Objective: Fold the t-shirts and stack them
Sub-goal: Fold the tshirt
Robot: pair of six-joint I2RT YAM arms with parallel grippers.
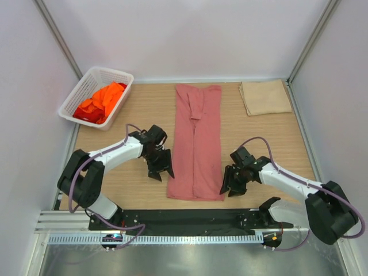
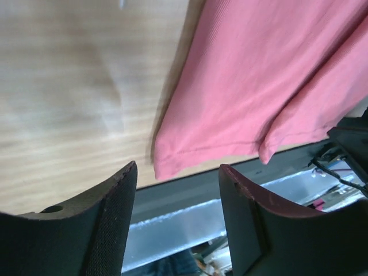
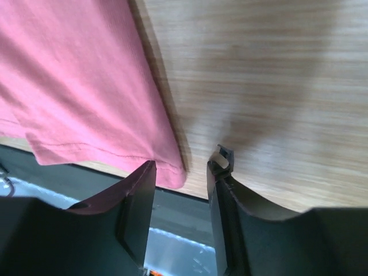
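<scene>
A salmon-pink t-shirt lies folded into a long narrow strip down the middle of the wooden table. Both near corners show in the wrist views, flat on the wood. My left gripper hangs open just left of the strip's near end, with nothing between its fingers. My right gripper hangs open just right of that end. The shirt's hem corner sits beside its left fingertip, not clamped. Orange and red t-shirts lie bunched in the basket.
The white lattice basket stands at the far left corner of the table. A folded beige cloth lies at the far right. A black strip and a metal rail run along the near table edge. White walls enclose the table on three sides.
</scene>
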